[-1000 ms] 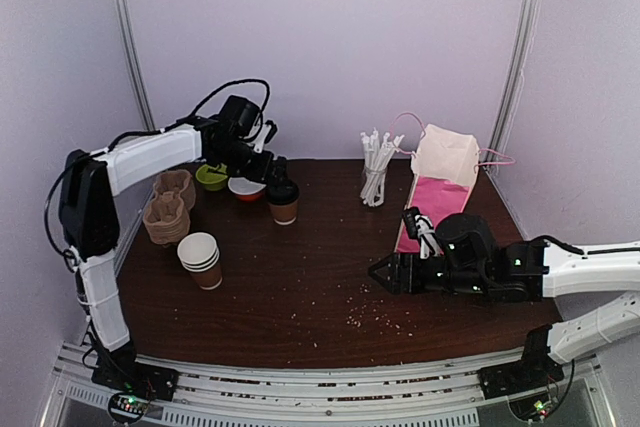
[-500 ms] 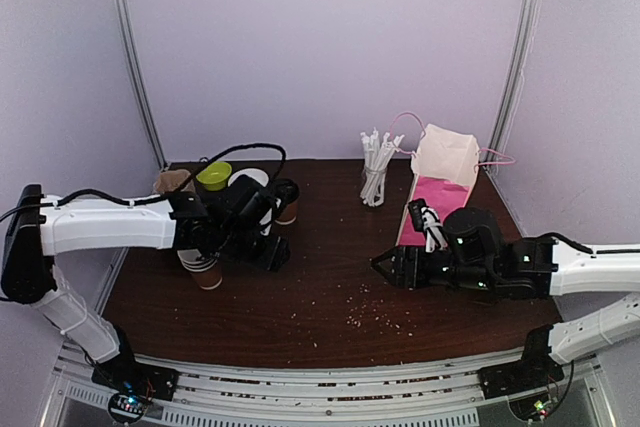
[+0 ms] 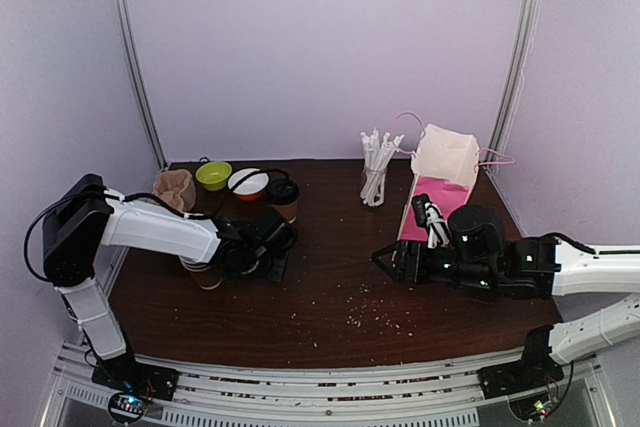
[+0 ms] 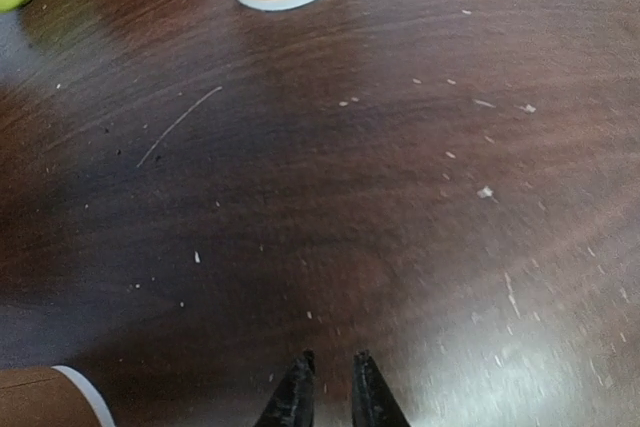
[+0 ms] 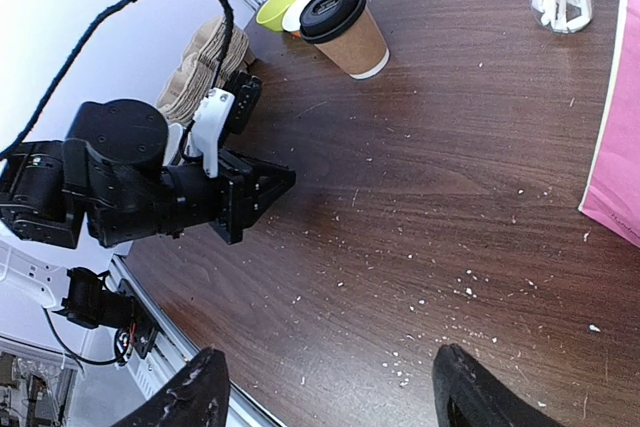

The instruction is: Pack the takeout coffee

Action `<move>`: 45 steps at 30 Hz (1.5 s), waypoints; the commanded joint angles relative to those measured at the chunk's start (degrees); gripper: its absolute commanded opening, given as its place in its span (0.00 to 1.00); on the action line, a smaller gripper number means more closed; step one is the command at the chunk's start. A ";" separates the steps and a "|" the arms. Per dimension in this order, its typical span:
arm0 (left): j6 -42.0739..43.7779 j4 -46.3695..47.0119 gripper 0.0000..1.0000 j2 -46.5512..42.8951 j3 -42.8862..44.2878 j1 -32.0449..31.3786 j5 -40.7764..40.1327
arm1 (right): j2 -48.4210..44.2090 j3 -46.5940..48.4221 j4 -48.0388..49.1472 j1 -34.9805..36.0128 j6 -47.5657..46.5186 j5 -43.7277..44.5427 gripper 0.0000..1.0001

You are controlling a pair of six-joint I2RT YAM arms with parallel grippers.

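A dark brown wooden table (image 3: 330, 292) dusted with pale crumbs carries the packing station, with a white paper bag with a pink inside and pink cord handles (image 3: 446, 169) lying open on its side at the far right. The left gripper (image 4: 328, 392) hovers low over bare wood at the left, its black fingers drawn almost together on nothing. The right gripper (image 5: 330, 397) hangs over the table's middle with its fingers spread wide and equally empty. The takeout coffee (image 3: 283, 198), a small brown paper cup under a round black plastic lid, stands upright toward the far left of the table. It is just beyond the left gripper, right beside an orange bowl with a white inside (image 3: 246, 184), and well apart from the bag. Whether cup and bowl touch cannot be told. A lime-green bowl (image 3: 213, 175) sits next to the orange one, and a clear holder of white paper-wrapped straws (image 3: 374, 175) stands near the bag's mouth. The cup will likely handle as a light, soft-walled thing (whether it holds liquid the pictures do not show), so a hard squeeze could dent the paper or pop the lid. The safest hold looks to be across the brown wall at mid-height, below the lid's rim, keeping it upright.
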 commanded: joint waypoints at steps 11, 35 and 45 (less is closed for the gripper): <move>-8.61 0.28 0.27 1.39 -4.19 7.01 -8.98 | -0.15 -0.89 2.07 0.22 1.54 -0.17 0.72; -15.39 -8.54 0.40 -5.42 -13.51 12.24 -12.23 | -0.04 -1.73 3.51 0.23 1.67 -0.93 0.72; -15.75 -12.85 0.41 -9.14 -15.73 14.37 -14.32 | -0.46 -2.42 4.37 0.22 1.33 -1.25 0.72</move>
